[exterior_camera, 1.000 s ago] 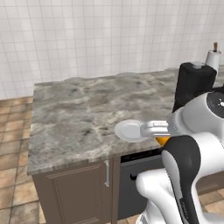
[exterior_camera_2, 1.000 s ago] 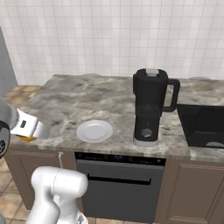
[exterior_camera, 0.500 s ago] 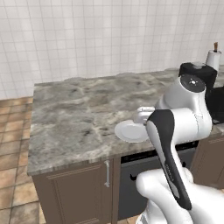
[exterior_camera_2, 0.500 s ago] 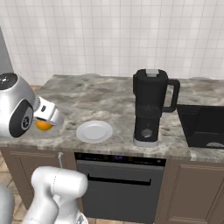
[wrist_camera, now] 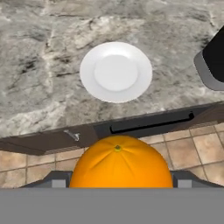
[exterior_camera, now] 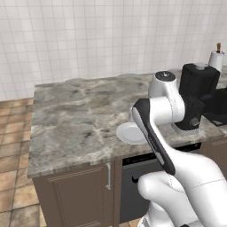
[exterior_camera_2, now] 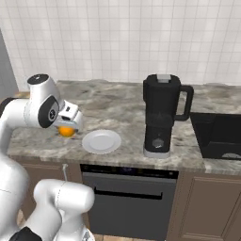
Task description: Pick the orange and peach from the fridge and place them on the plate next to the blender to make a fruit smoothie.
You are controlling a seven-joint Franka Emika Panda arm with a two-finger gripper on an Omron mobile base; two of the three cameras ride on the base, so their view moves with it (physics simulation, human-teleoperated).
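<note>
Carrying the orange beside the plate

Moving toward the plate, we log the tool [exterior_camera_2: 67, 128] clamped on the orange [exterior_camera_2: 66, 131], up above the marbled bench [exterior_camera_2: 113, 106] near its front edge. From the right base view the fruit hangs just left of the plate [exterior_camera_2: 101, 141], apart from it. Along the hand view the orange [wrist_camera: 120, 162] sits at the bottom between the fingers, with the plate [wrist_camera: 116, 72] bare ahead of it and a dark appliance base at the right edge. We note the blender [exterior_camera_2: 161, 115] standing upright just right of the plate, not touching it. From the left base view our own arm hides the tool; the plate [exterior_camera: 128, 133] and blender [exterior_camera: 197, 97] show past it.
</note>
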